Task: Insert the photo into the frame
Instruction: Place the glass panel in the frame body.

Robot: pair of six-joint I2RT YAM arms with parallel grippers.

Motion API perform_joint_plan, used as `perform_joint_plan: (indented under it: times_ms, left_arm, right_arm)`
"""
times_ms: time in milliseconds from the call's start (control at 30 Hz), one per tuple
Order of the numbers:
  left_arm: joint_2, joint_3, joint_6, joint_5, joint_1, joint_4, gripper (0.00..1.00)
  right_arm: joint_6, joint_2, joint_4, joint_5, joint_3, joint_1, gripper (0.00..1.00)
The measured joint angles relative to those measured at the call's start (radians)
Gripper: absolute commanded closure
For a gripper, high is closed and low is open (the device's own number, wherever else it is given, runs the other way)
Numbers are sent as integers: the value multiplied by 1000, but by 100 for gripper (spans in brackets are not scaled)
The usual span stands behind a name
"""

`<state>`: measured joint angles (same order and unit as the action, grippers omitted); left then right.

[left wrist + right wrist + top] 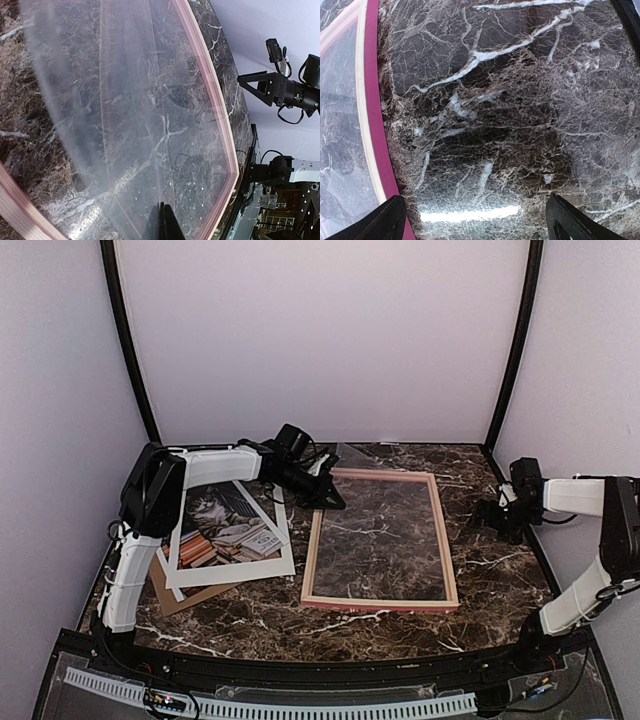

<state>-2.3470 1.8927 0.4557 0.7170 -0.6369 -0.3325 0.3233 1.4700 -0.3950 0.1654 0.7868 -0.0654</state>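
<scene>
The photo (225,525), a grey cat with stacked books, lies flat at the left of the marble table inside a white mat (235,570). The pink frame (382,603) lies flat mid-table, marble showing through it. My left gripper (325,490) hovers at the frame's far left corner, shut on a clear sheet (130,100) that slants over the frame's pink rim (210,85). In the left wrist view the fingertips (162,222) pinch the sheet's edge. My right gripper (497,515) is open over bare marble right of the frame (372,100), holding nothing between its fingers (570,220).
A brown backing board (185,595) pokes out from under the mat at the front left. White walls and black corner posts (515,350) close in the table on three sides. The table's dark front edge (320,660) runs between the arm bases.
</scene>
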Motion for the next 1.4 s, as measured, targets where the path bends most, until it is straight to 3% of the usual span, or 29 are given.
perform_joint_plan:
  times_ms: [1400]
  left_arm:
    - [0,0,-4,-12,0,-36,100]
  right_arm:
    - [0,0,0,0,0,0,1]
